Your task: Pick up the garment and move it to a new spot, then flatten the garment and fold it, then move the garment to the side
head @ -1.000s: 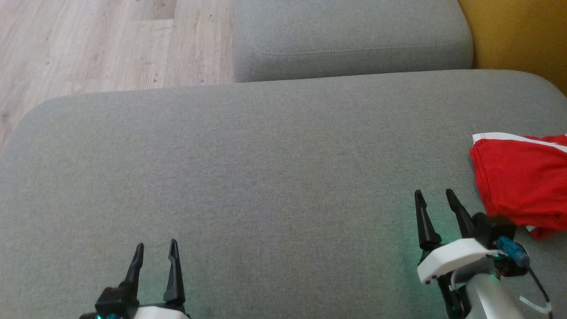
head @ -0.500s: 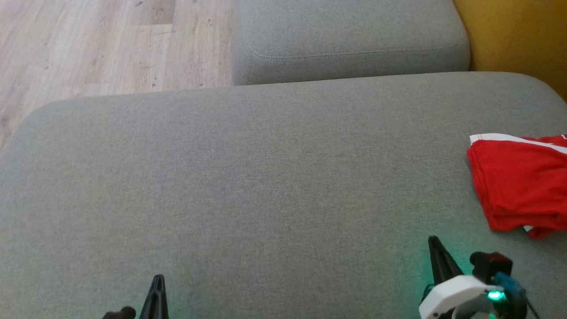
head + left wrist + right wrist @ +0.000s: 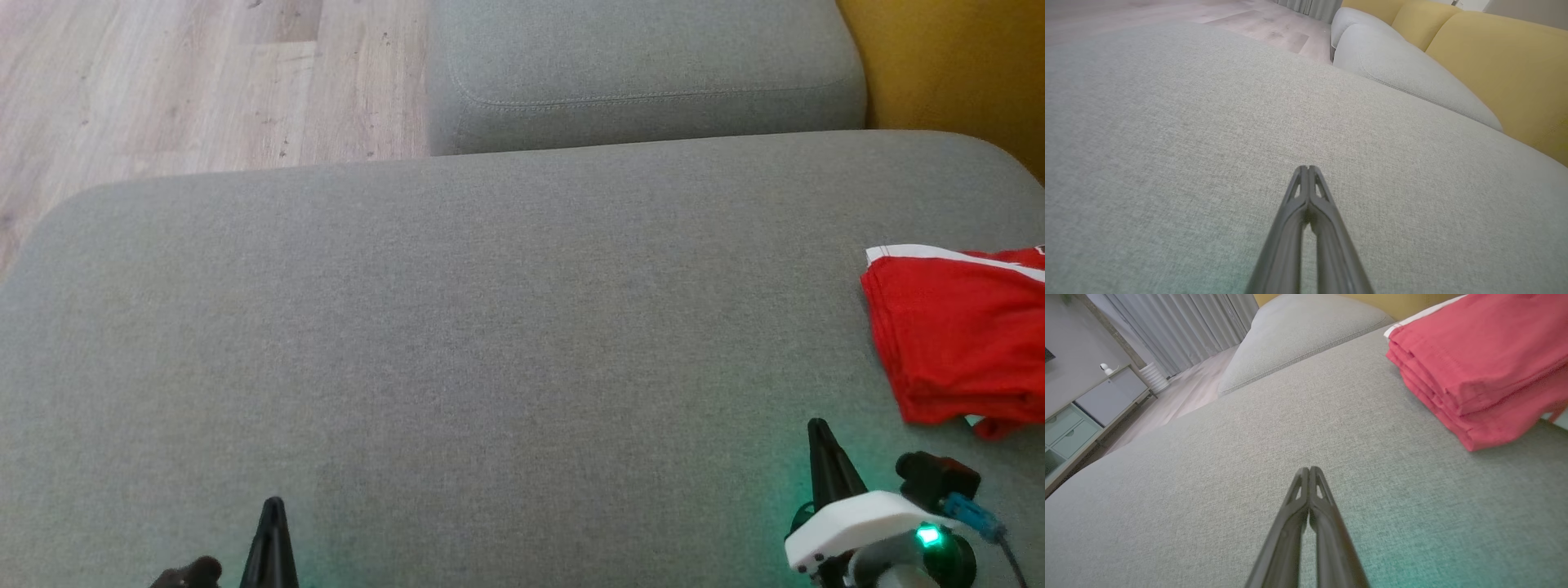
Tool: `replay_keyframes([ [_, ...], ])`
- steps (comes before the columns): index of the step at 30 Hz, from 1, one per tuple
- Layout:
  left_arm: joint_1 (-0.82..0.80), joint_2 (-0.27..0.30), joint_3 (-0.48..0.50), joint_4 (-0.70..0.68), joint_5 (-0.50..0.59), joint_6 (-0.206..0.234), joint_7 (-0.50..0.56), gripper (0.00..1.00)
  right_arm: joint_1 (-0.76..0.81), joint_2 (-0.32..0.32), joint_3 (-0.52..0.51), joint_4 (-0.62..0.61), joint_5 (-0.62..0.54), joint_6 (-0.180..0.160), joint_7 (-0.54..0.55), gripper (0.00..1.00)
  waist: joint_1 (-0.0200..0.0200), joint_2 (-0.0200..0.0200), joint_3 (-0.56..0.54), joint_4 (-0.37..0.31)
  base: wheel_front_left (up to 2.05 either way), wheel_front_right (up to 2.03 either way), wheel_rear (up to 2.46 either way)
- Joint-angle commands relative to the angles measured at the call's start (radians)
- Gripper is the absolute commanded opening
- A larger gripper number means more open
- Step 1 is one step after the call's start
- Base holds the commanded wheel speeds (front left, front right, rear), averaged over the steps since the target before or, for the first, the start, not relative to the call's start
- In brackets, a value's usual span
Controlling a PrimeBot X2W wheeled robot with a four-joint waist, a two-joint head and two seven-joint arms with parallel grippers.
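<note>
Starting at the left, a wooden floor (image 3: pixel 204 82) is seen beyond the far left corner of the large grey seat cushion (image 3: pixel 506 327). At the cushion's near left edge the left gripper (image 3: pixel 272 506) is found, its two dark fingers pressed together with nothing between them. In the left wrist view the closed tips (image 3: pixel 1308 168) are held over bare fabric of the cushion; whether it is touched cannot be told.

Behind the cushion's far edge a smaller grey cushion (image 3: pixel 645 73) is placed, and a yellow backrest (image 3: pixel 947 65) is seen to the right of it.

At the cushion's near right edge the right gripper (image 3: pixel 819 429) is seen, likewise closed and empty, with a green light (image 3: pixel 927 536) lit on its wrist. In the right wrist view its joined tips (image 3: pixel 1308 469) are pointed across the cushion's bare fabric.

The folded red garment (image 3: pixel 955 343), edged in white, is laid on the cushion's right side, near the right gripper but apart from it. In the right wrist view its stacked layers (image 3: pixel 1474 367) are shown lying flat on the cushion.
</note>
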State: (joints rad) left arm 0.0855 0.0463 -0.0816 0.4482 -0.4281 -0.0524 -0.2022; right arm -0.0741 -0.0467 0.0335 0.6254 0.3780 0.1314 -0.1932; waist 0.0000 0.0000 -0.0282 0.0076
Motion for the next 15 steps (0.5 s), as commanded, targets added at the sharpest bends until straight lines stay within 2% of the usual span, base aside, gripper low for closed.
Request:
replay_keyframes([
  [1, -0.045, 0.001, 0.019, -0.035, -0.028, -0.003, 0.006, 0.0, -0.045, -0.002, -0.004, -0.04, 0.032, 0.0, 0.006, 0.0, 0.0, 0.0, 0.0, 0.0, 0.0, 0.0, 0.0],
  [15, -0.064, 0.001, 0.043, -0.058, -0.182, -0.013, 0.047, 0.0, -0.043, -0.002, -0.023, -0.086, 0.192, 0.0, 0.046, 0.0, 0.0, 0.0, 0.005, -0.001, 0.0, 0.0, 0.0],
])
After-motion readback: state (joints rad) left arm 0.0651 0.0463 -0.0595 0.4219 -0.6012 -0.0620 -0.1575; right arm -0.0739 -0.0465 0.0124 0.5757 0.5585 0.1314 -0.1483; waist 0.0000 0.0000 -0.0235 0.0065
